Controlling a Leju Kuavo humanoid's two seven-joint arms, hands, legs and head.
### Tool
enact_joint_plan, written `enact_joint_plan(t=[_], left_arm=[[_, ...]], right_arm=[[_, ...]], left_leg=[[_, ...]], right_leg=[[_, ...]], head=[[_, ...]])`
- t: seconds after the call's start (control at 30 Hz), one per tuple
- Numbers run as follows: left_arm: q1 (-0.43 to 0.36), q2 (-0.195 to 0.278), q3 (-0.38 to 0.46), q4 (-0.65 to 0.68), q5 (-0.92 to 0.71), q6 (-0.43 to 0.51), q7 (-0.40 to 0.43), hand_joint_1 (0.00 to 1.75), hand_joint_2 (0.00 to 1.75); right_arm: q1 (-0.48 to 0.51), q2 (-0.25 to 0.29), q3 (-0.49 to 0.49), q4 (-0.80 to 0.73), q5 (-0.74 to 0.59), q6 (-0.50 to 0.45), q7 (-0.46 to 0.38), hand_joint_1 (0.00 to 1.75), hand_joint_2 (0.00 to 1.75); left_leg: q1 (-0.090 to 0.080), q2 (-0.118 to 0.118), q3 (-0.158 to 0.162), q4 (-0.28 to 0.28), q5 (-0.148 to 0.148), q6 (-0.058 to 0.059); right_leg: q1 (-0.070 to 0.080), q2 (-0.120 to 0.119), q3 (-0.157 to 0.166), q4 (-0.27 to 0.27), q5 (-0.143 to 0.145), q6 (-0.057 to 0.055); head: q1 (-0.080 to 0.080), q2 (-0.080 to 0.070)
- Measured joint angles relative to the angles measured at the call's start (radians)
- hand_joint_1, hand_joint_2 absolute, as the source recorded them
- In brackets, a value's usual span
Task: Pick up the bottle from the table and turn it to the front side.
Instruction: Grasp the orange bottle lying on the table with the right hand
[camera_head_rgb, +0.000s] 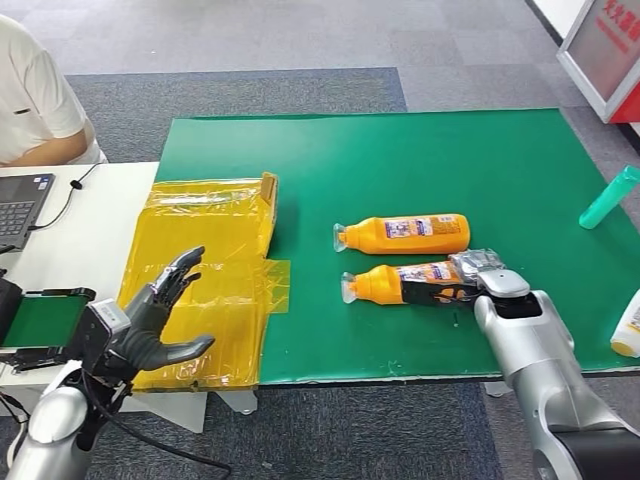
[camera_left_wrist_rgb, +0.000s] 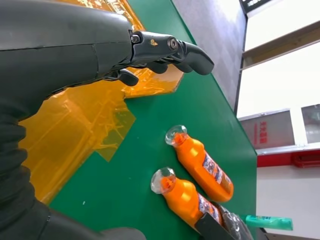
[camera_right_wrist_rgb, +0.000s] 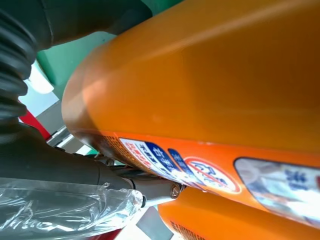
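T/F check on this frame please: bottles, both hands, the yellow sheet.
1. Two orange bottles lie on their sides on the green mat. True: the far orange bottle and the near orange bottle.
2. The right hand grips the far bottle. False: it is closed around the near one.
3. The left hand holds a bottle. False: it holds nothing, with its fingers apart, above the yellow plastic sheet.
4. Both bottles' clear caps point towards the yellow sheet. True.
5. A teal bottle lies between the orange bottles. False: it lies by the mat's right edge.
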Motion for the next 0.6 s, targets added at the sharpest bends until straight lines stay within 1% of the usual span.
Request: enact_joint_plan(t=[0.13, 0.27, 0.4, 0.53, 0.6], left_arm=[[-0.005, 0.0, -0.001, 0.0, 0.004, 0.005, 0.0, 0.0, 1.75], [0.001, 0.001, -0.001, -0.001, 0.011, 0.015, -0.005, 0.0, 1.75], [0.021, 0.004, 0.0, -0.01, 0.011, 0.017, -0.018, 0.0, 1.75], [0.032, 0.004, 0.004, -0.022, 0.011, 0.017, -0.019, 0.0, 1.75], [0.036, 0.004, 0.007, -0.03, 0.011, 0.018, -0.016, 0.0, 1.75]], right_arm=[[-0.005, 0.007, 0.003, 0.012, -0.005, -0.02, -0.02, 1.75, 1.75], [0.006, 0.019, 0.005, 0.012, -0.049, -0.062, -0.035, 1.75, 1.75], [0.049, 0.032, 0.005, -0.031, -0.135, -0.105, -0.066, 1.75, 1.75], [0.105, 0.046, 0.005, -0.118, -0.227, -0.111, -0.084, 1.75, 1.75], [0.135, 0.055, 0.001, -0.17, -0.296, -0.108, -0.096, 1.75, 1.75]], left_leg=[[0.0, 0.0, 0.0, 0.0, 0.0, 0.0], [0.0, 0.0, 0.0, 0.0, 0.0, 0.0], [0.0, 0.0, 0.0, 0.0, 0.0, 0.0], [0.0, 0.0, 0.0, 0.0, 0.0, 0.0], [0.0, 0.0, -0.001, 0.0, 0.0, 0.0]], right_leg=[[0.0, 0.0, 0.0, 0.0, 0.001, 0.0], [0.0, 0.0, 0.0, 0.0, 0.001, -0.001], [0.0, 0.0, 0.0, 0.0, 0.001, -0.001], [0.0, 0.0, 0.0, 0.0, 0.001, -0.001], [0.0, 0.0, 0.0, 0.0, 0.001, 0.0]], head=[[0.0, 0.0], [0.0, 0.0], [0.0, 0.0], [0.0, 0.0], [0.0, 0.0]])
